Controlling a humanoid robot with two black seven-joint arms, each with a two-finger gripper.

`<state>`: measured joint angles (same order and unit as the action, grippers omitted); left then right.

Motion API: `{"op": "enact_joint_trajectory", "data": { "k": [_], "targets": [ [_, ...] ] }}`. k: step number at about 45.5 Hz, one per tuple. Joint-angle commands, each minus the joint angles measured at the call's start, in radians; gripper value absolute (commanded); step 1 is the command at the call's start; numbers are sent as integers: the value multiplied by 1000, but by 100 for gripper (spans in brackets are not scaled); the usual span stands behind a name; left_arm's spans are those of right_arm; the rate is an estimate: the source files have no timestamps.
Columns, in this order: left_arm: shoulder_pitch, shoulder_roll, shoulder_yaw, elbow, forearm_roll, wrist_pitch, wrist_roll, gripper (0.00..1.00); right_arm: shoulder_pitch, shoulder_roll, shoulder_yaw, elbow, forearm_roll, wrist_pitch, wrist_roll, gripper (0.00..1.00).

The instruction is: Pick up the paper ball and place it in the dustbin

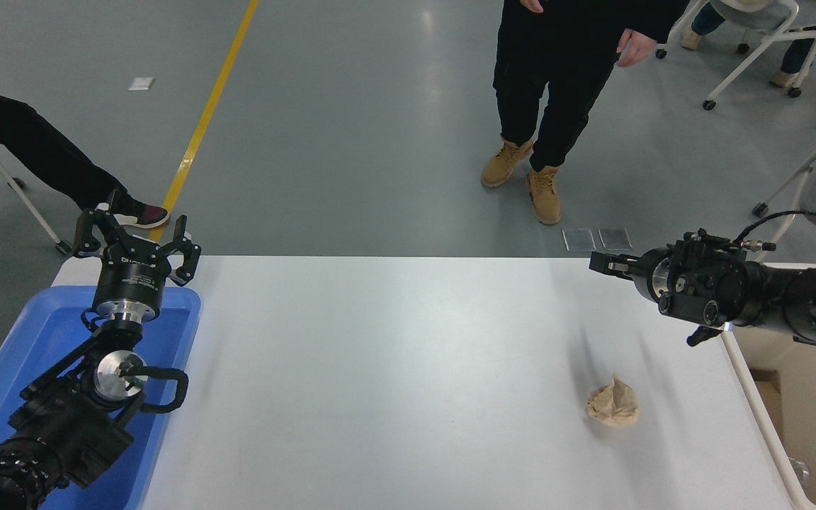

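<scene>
We see the dustbin [797, 425] cut off at the lower right corner. The right gripper [603, 263] is side-on, so its fingers' spread is unclear to us.

Robot lab — grey epoxy floor [351, 142], yellow floor line [204, 117], wheeled chairs [755, 28], white table [394, 382].

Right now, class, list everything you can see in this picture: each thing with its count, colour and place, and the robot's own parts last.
paper ball: one, tan-brown, on the table, right of middle, near side.
table: one, white, centre.
dustbin: one, cream-white, beside the table's right edge.
tray: one, blue, at the table's left end.
people: several, one in dark trousers, tan boots, standing beyond the table's far side.
chairs: white-framed, wheeled, top right.
floor line: one, yellow, upper left.
left end effector: black, open, parked over the tray.
right end effector: black, above the table's far right, apart from the paper ball.
</scene>
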<state>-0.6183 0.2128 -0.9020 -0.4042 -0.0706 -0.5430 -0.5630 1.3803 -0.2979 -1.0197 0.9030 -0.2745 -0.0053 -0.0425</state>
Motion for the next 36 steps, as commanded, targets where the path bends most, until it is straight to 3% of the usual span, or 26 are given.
{"op": "enact_joint_trajectory", "data": {
  "k": [1,21,36],
  "targets": [
    [2,-1,0,1,0,0,0,99,120,-96,-20,230,-46,221,0,100],
    [0,0,2,1,0,0,0,99,135,-129,93,344,-34,275,0,100],
    [2,0,0,-1,0,0,0,99,-46,-86,162,169,-29,258,-2,100]
  ]
}}
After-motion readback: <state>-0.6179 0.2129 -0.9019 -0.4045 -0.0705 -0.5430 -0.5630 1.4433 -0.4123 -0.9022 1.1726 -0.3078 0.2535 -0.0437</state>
